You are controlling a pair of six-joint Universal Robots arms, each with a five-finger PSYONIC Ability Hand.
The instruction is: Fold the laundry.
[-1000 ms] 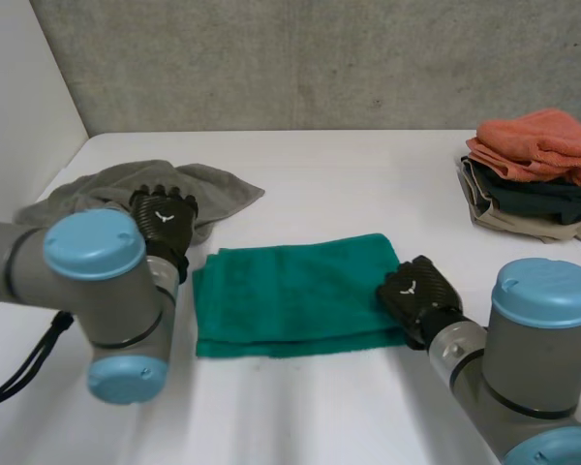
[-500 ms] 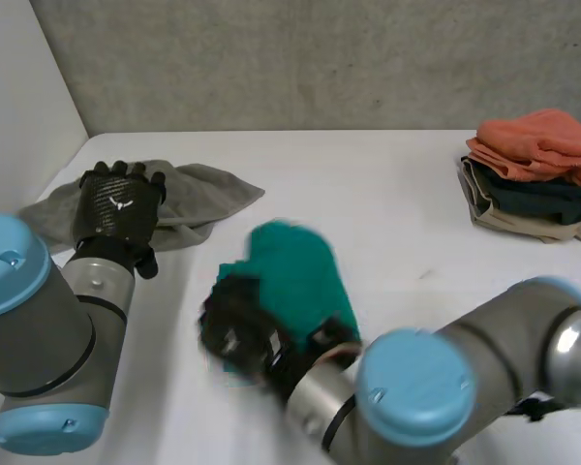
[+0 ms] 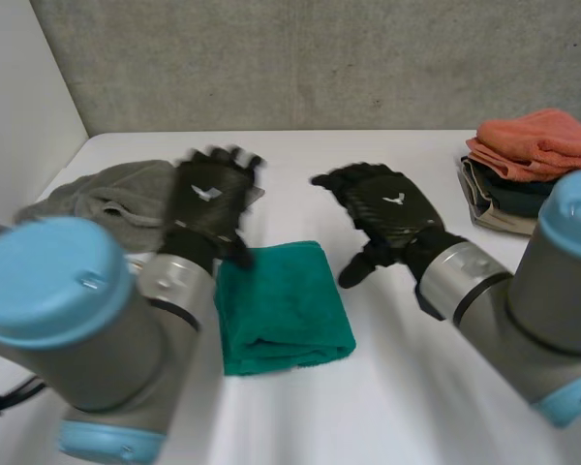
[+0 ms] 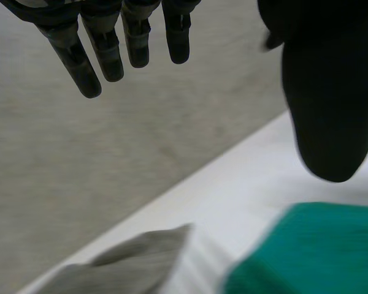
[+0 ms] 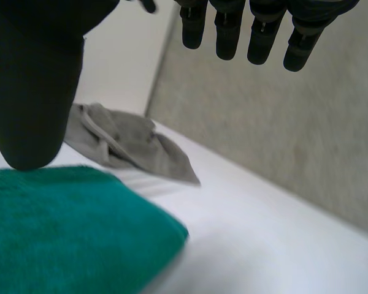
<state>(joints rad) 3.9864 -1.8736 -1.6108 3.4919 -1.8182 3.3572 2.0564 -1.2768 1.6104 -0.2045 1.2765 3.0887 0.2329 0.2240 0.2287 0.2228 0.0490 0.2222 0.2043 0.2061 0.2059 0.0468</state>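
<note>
A green towel (image 3: 283, 308) lies folded into a narrow block on the white table (image 3: 416, 387), between my two arms. My left hand (image 3: 210, 199) hovers above the towel's far left corner with its fingers (image 4: 89, 58) straight and nothing in them. My right hand (image 3: 382, 213) hangs to the right of the towel, raised off the table, fingers (image 5: 257, 37) spread and empty. The green towel (image 5: 61, 233) lies below the right thumb, and the green towel (image 4: 306, 251) also lies below the left thumb. A crumpled grey cloth (image 3: 116, 199) lies at the far left.
A stack of folded laundry (image 3: 535, 174), orange on top of dark and beige pieces, sits at the far right edge. The grey cloth (image 5: 126, 147) lies beyond the towel. A grey wall (image 3: 300, 58) backs the table.
The green towel has been folded over from a wide rectangle into a narrow block. My right hand swept left across it, let go and lifted to the right. My left hand moved toward the towel.
</note>
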